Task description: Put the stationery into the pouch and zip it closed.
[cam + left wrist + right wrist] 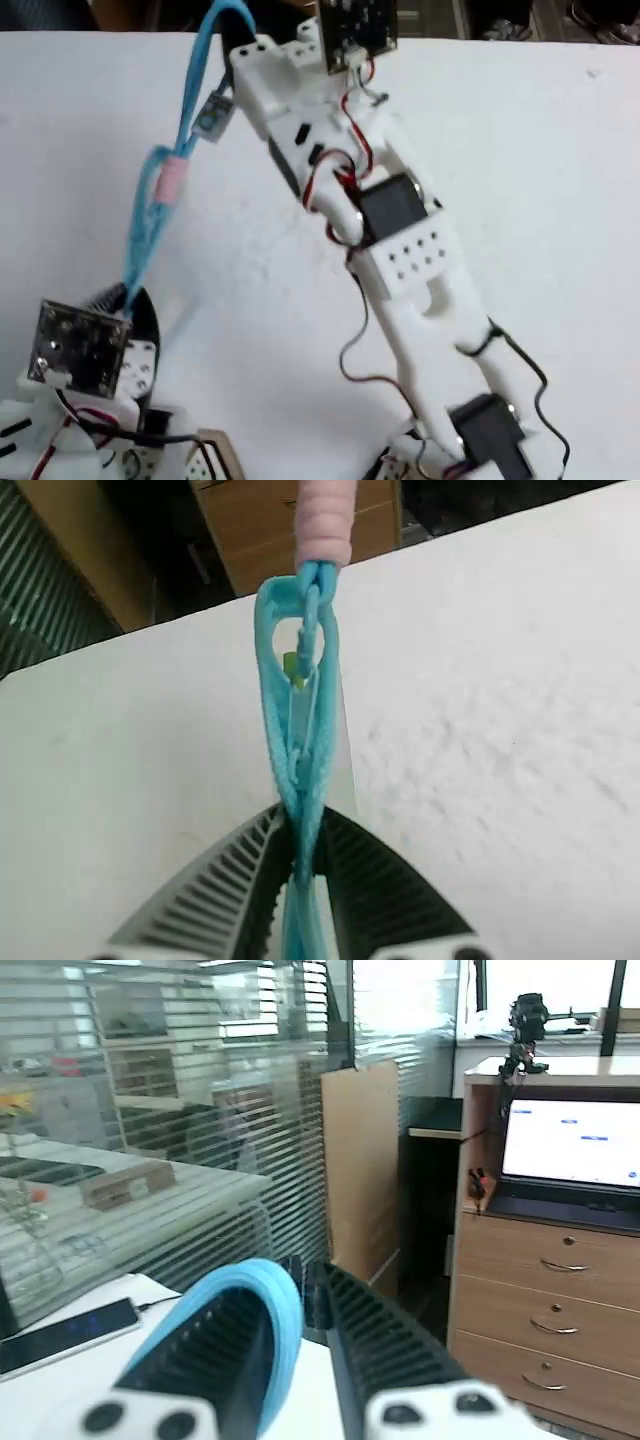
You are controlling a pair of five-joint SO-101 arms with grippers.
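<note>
over white table (560, 150), left pincer (300, 825) and right pincer (308, 1282) both pinching blue strap (322, 740), wooden drawers (545, 1310) behind

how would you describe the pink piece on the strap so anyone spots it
Over the white table, a light blue looped strap is stretched between the left gripper and right gripper. Partway along it sits a small pink ribbed piece, the only pink on all that blue fabric.

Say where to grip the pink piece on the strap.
Best pinch the pink piece across its narrow width, coming from above: it is a ribbed sleeve around the blue strap, whose end the left gripper clamps.
</note>
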